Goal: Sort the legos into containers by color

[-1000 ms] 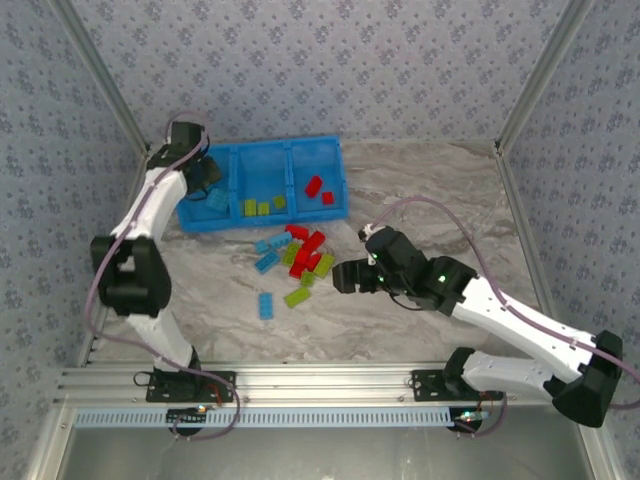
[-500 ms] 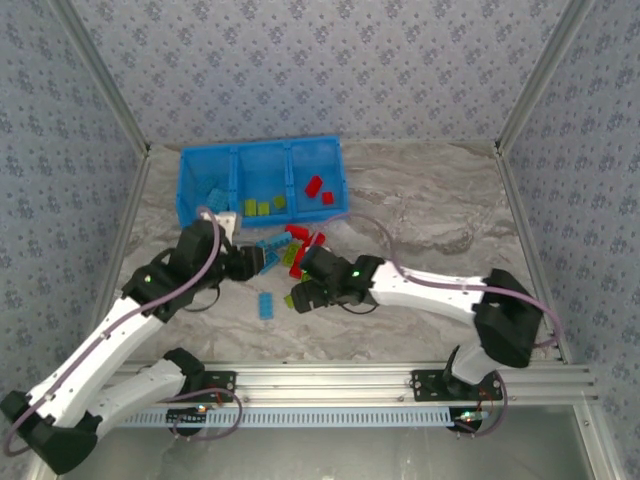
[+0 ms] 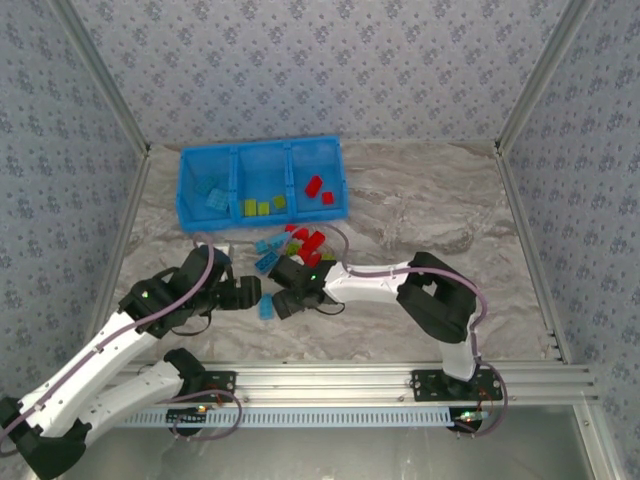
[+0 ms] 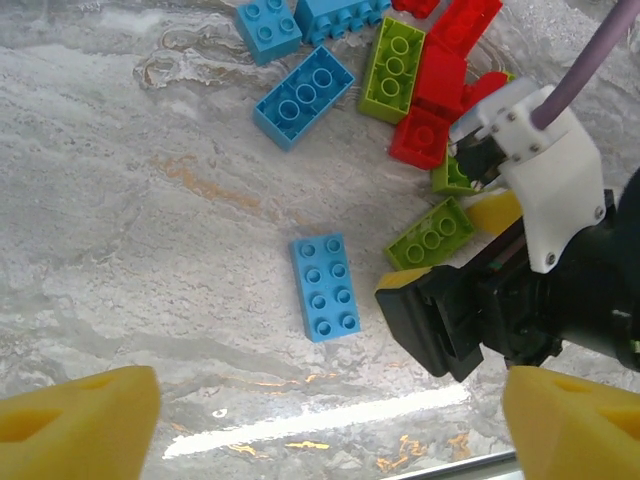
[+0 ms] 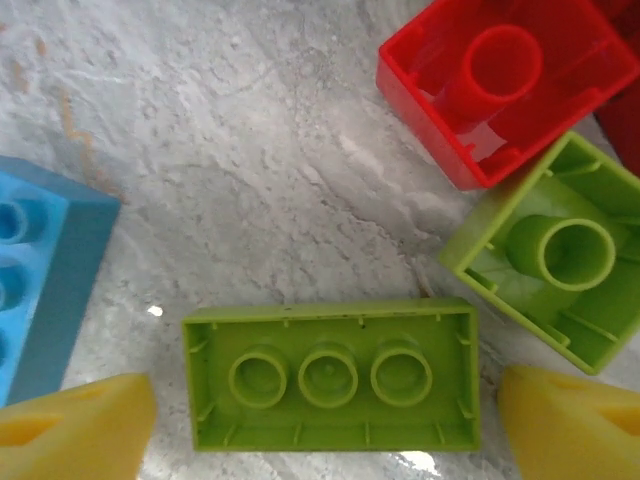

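A lime green lego (image 5: 330, 375) lies studs-down on the table, and my right gripper (image 5: 325, 425) stands open around it, a yellow pad (image 5: 75, 420) off each short end without touching. My left gripper (image 4: 325, 425) is also open, well above the table, with a light blue lego (image 4: 325, 287) lying flat beyond its fingertips. From above, the left gripper (image 3: 250, 293) and right gripper (image 3: 283, 303) face each other closely, the blue lego (image 3: 266, 307) between them. The containers are a blue tray (image 3: 262, 150) at the back.
A pile of red, lime and blue legos (image 3: 303, 247) lies just behind the grippers. An upturned red lego (image 5: 505, 85) and a small lime one (image 5: 550, 250) sit close to the right pad. The tray holds blue legos (image 3: 212, 195), lime ones (image 3: 262, 207) and red ones (image 3: 318, 188).
The left arm came away from the tray toward the blue lego, its jaws opening wide. The right arm swung left across the pile onto the lime lego.
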Controlling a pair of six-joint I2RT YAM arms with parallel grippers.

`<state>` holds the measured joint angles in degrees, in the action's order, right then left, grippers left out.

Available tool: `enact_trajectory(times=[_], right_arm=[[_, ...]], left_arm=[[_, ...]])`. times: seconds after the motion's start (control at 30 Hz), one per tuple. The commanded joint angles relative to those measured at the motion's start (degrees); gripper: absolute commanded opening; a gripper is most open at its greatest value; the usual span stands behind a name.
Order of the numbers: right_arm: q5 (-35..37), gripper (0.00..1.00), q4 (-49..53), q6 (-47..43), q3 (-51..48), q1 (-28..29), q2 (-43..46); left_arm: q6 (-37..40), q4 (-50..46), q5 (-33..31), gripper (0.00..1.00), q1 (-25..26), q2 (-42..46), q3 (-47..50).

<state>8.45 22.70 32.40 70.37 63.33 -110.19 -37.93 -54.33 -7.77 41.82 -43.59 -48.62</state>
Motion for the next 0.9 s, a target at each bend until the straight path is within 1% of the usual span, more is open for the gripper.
enact_trajectory(times=[0.0, 0.03, 0.13, 0.17, 0.2, 0.27, 0.4, 0.47, 0.53, 0.6, 0.67, 0.73, 0.87], right_arm=[[2.4, 0.79, 0.3, -0.3, 1.0, 0.6, -1.3], [2.4, 0.75, 0.1, -0.2, 0.5, 0.7, -1.0], [1.8, 0.57, -1.2, 0.4, -1.5, 0.7, 1.2], [1.7, 0.53, -1.5, 0.6, -1.5, 0.7, 2.6], [1.7, 0.51, -1.5, 1.1, -4.1, 0.7, 4.6], [2.3, 0.49, -1.1, 1.7, -5.3, 0.7, 8.7], [5.3, 0.49, 0.0, -0.4, -5.5, 0.6, 17.7], [7.9, 0.49, -0.7, -4.5, -4.2, 0.4, 20.8], [9.9, 0.5, -2.5, -10.3, -1.6, -0.3, 21.4], [10.9, 0.52, -4.9, -16.0, 2.8, -2.3, 19.3], [9.8, 0.52, -8.1, -20.3, 6.8, -5.3, 15.1], [8.7, 0.51, -8.4, -22.6, 13.4, -8.5, 9.2], [12.5, 0.49, -5.2, -27.8, 30.4, -11.6, -6.2]], left_arm=[[-0.1, -2.0, -1.4, 0.97, 0.4, 0.0, -0.9], [0.0, -2.4, -1.5, 0.99, 0.5, 0.0, -1.1], [0.2, -3.4, -1.6, 0.99, 0.4, 0.4, -1.6], [0.4, -3.4, -1.1, 0.99, 0.4, 0.7, -1.8], [0.6, -3.2, -0.3, 0.99, 0.5, 1.0, -2.0], [1.5, -1.4, 3.4, 0.99, 0.4, 2.1, -2.4], [2.6, 6.7, 14.2, 0.99, 0.4, 5.3, -2.5], [2.0, 9.1, 16.1, 0.99, 0.4, 6.7, -3.2], [1.7, 10.0, 15.8, 0.99, 0.5, 7.9, -4.5], [1.7, 9.7, 13.9, 0.99, 0.4, 8.3, -6.1], [1.9, 8.4, 11.1, 0.99, 0.5, 7.8, -7.5], [1.9, 6.7, 8.7, 0.99, 0.4, 6.9, -8.6], [1.6, 6.1, 7.9, 0.99, 0.4, 6.8, -8.2]])
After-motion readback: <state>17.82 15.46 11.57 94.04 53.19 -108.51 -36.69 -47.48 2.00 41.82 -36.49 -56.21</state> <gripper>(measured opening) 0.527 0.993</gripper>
